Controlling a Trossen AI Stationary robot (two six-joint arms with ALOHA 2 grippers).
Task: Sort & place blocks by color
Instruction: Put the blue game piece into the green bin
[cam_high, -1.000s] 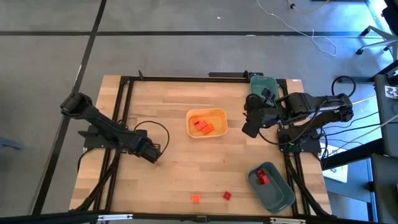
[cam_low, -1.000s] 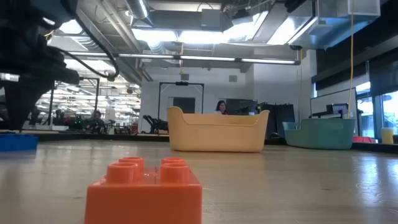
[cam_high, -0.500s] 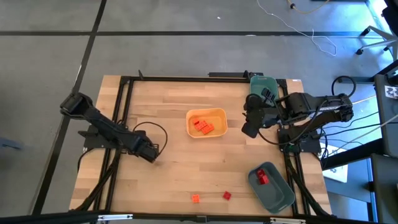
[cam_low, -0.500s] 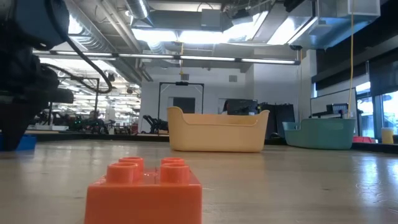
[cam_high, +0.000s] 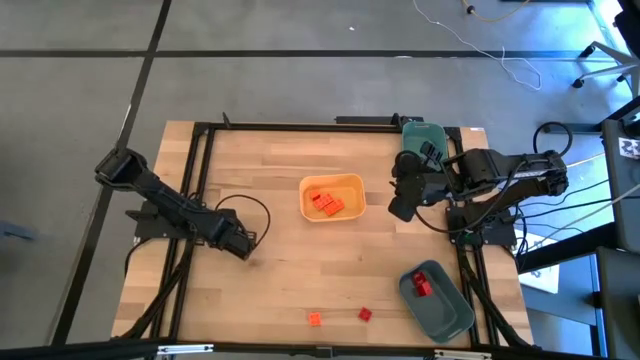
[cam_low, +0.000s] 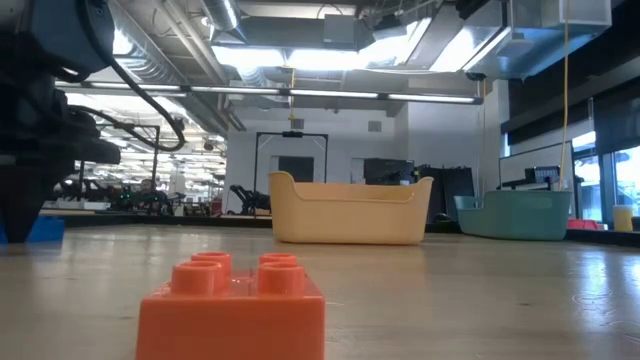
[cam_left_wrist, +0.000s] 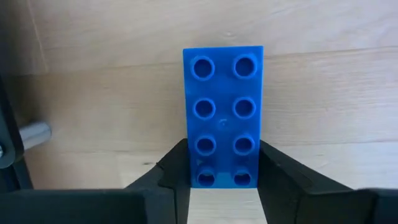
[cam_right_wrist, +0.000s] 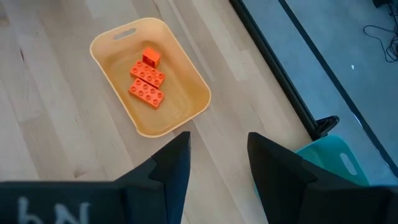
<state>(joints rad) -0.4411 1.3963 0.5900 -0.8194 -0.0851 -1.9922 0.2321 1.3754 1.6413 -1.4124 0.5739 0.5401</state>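
Note:
A blue eight-stud block (cam_left_wrist: 222, 115) lies flat on the table at the left, and also shows in the low view (cam_low: 46, 229). My left gripper (cam_high: 240, 243) is down over it and shut on its near end. My right gripper (cam_high: 400, 206) is open and empty, hovering just right of the yellow-orange tray (cam_high: 350, 183), which holds three orange blocks (cam_right_wrist: 147, 84). An orange block (cam_high: 314, 319) and a red block (cam_high: 365, 314) lie near the table's front edge. The orange one fills the front of the low view (cam_low: 232, 300). My left gripper pinches the blue block's two long sides at its near end (cam_left_wrist: 222, 177) between its two fingers (cam_left_wrist: 177, 171). The fingers come from above and reach along the block. The block lies flat on the table, studs up.
A teal bin (cam_high: 445, 318) with red blocks (cam_high: 421, 283) stands at the front right. A second teal bin (cam_high: 422, 135) stands at the far right, behind my right arm. A black frame rail (cam_high: 190, 200) runs along the table's left side, close to my left arm.
My left gripper has come down toward the table at the blue block, which stays lying on the wood.

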